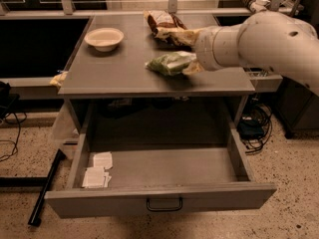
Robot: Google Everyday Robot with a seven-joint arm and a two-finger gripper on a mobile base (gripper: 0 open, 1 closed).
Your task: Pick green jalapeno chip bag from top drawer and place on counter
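The green jalapeno chip bag [168,62] lies on the grey counter [114,76], right of centre. My gripper [190,51] reaches in from the right on a thick white arm [269,41] and sits at the bag's right end. It is open: one cream finger [185,34] lies over the brown chip bag's edge and the other [192,67] is beside the green bag's near right corner. The top drawer [164,171] is pulled fully out below the counter, its dark handle [164,203] at the front. No chip bag is in it.
A cream bowl [103,38] stands at the counter's back left. A brown-and-cream chip bag [164,25] lies at the back, behind the green bag. White paper packets [97,171] lie in the drawer's left end. Cables [251,131] lie on the floor at right.
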